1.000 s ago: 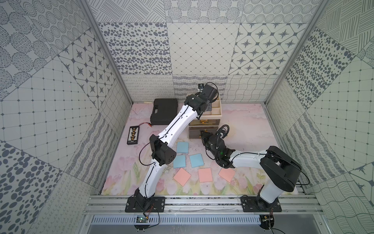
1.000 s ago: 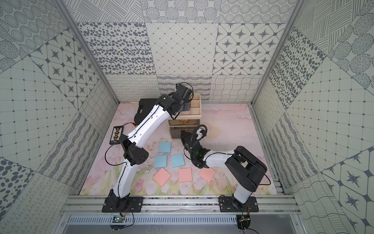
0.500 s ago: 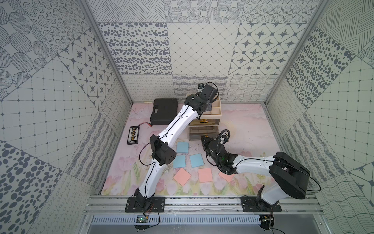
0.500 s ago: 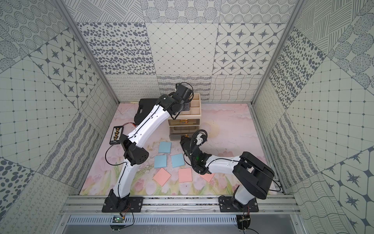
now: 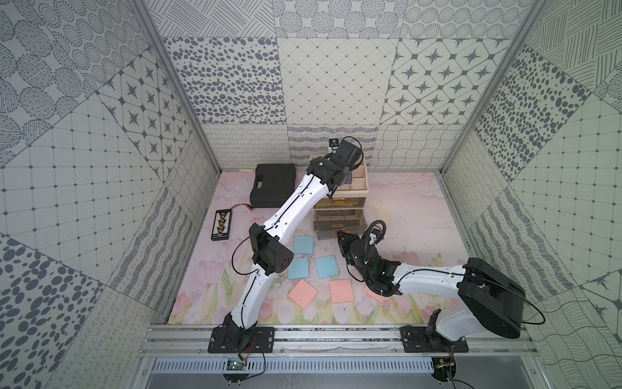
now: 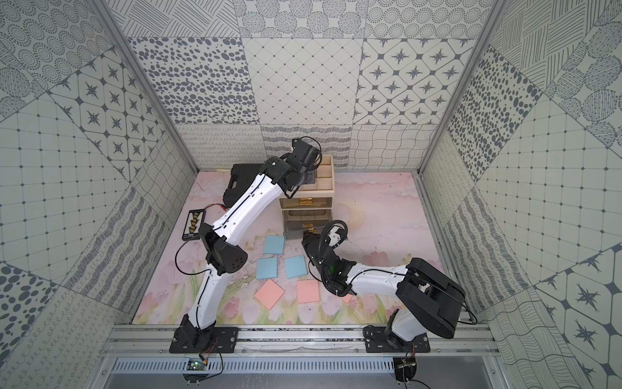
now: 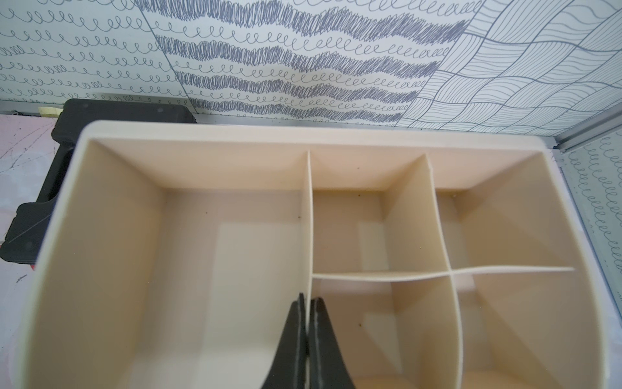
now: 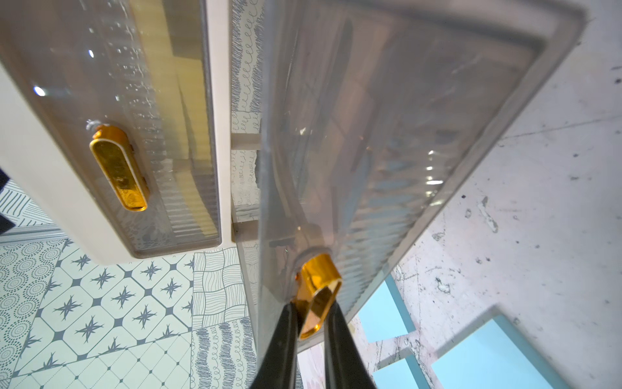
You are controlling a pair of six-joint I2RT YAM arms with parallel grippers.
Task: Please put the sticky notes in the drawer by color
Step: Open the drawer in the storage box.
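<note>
- Overhead scene in a patterned booth: a cream drawer cabinet (image 5: 366, 188) stands on a pink floral mat, and two robot arms reach toward it.
- The left gripper (image 7: 308, 303) is closed tight on the upright divider (image 7: 309, 219) in the cabinet's tray top, apparently to hold the cabinet steady.
- The right gripper (image 8: 313, 306) has its fingers pinched narrowly on the gold handle (image 8: 318, 289) of a smoky lower drawer (image 8: 404, 118). Whether it is the middle or the bottom drawer is unclear.
- What changed over the last second: the right arm has drawn back from the cabinet and the lower drawer has slid further out with it — its inside now lies open from above.
- Just in front of the cabinet lie three blue sticky notes (image 5: 326, 266). Further from the cabinet are three pink sticky notes (image 5: 303, 293), one partly under the right arm. No yellow notes show on the mat.
- What it likely means: the opening step looks nearly done — a drawer is ready to take one colour, and no blue or pink note has been filed yet.
</note>
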